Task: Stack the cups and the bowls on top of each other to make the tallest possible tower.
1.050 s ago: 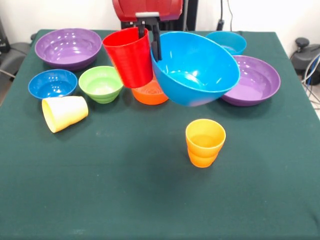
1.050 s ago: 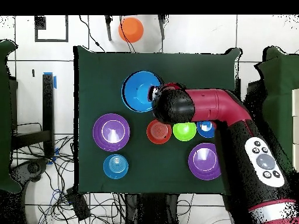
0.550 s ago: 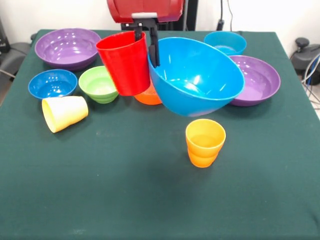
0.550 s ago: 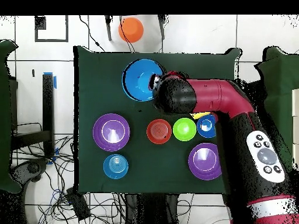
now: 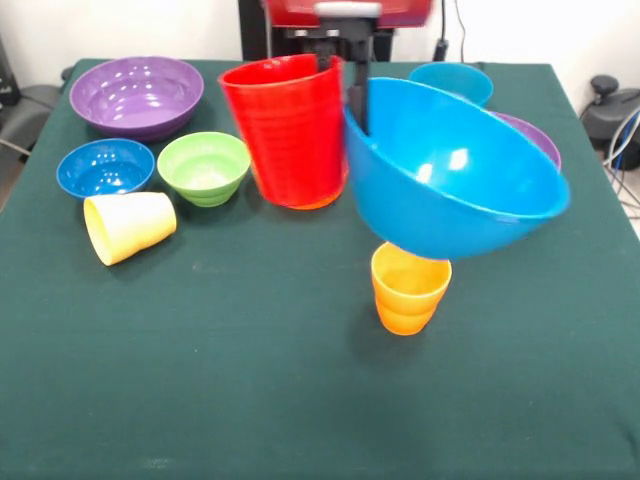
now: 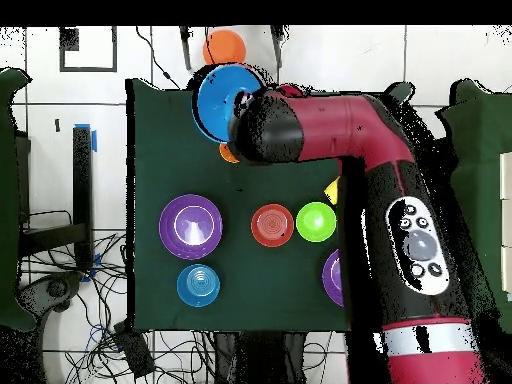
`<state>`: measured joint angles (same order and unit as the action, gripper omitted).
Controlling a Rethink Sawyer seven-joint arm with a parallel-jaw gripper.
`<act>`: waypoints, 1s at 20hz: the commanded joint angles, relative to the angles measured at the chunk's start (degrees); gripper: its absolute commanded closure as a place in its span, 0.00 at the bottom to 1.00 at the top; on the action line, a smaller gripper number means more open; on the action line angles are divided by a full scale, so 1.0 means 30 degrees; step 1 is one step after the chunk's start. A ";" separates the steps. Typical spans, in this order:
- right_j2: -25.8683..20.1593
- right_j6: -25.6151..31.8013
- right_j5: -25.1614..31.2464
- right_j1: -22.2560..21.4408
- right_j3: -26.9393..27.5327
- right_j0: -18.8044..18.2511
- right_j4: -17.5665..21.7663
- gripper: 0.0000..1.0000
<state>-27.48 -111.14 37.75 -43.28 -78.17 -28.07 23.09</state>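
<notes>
Front view: the claw (image 5: 345, 75) is clamped on two rims at once, the red cup (image 5: 287, 130) on one side of it and the big blue bowl (image 5: 450, 170) on the other. Both are held up in the air, and the bowl is tipped. The bowl's bottom is just over the orange cup (image 5: 410, 287), which stands below the claw on the bench (image 5: 250, 400).

Trouble could be caused by the tipped bowl. If it is let go like this, it may slide off the small orange cup, or the cup may be knocked over. The red cup could also be dropped when the claw is opened.

No tower has been built yet. The yellow cup (image 5: 128, 226) is lying on its side, off to the left. The green bowl (image 5: 203, 167) and dark blue bowl (image 5: 104, 167) are set farther back. A purple bowl (image 5: 136, 94) and the cyan bowl (image 5: 452, 82) are farthest.
</notes>
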 commanded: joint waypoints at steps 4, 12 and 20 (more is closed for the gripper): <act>0.2009 -0.3238 -0.0034 0.1902 0.2798 0.1566 -0.0202 1.00; 0.2241 -0.2843 -0.0516 0.2284 0.2952 0.1634 -0.0904 1.00; 0.2234 -0.2513 -0.0909 0.2315 0.2748 0.1487 -0.1334 1.00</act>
<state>-22.41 -111.14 37.43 -36.76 -72.03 -23.81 20.29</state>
